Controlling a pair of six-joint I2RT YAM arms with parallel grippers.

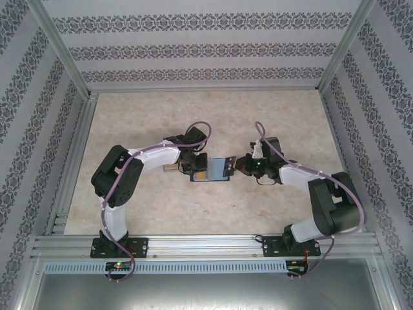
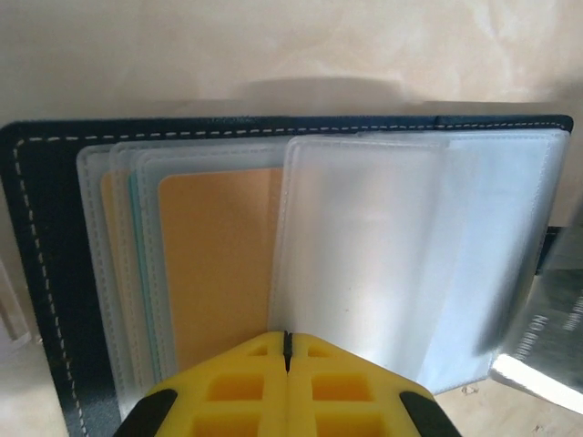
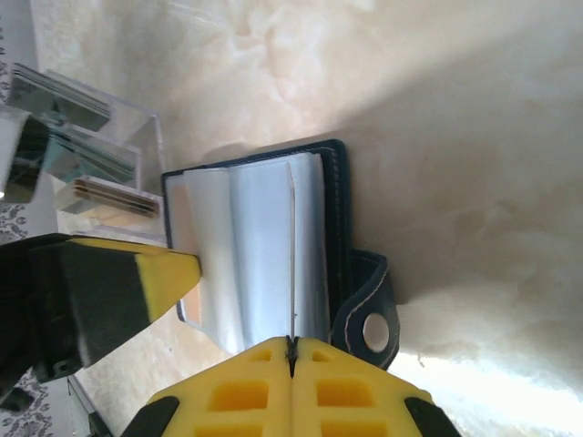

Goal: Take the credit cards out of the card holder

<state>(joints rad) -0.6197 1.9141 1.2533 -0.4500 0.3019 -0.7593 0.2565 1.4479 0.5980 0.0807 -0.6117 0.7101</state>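
The card holder point(image 1: 213, 169) lies open mid-table, a dark navy case point(image 2: 46, 228) with white stitching, clear sleeves and a snap tab point(image 3: 369, 314). An orange credit card point(image 2: 219, 264) sits in a sleeve on the left side, with teal and tan edges behind it. My left gripper point(image 2: 287, 341) is shut, its yellow tips resting at the near edge of the sleeves point(image 1: 195, 165). My right gripper point(image 3: 291, 344) is shut on a black card point(image 3: 292, 255), held upright and edge-on, on the holder's right side point(image 1: 237, 166).
A clear stand point(image 3: 137, 137) beside the holder carries teal, dark and tan cards point(image 3: 91, 155). Patterned walls and metal frame rails point(image 1: 74, 161) enclose the marble-look table. Open tabletop lies behind the holder point(image 1: 213, 116).
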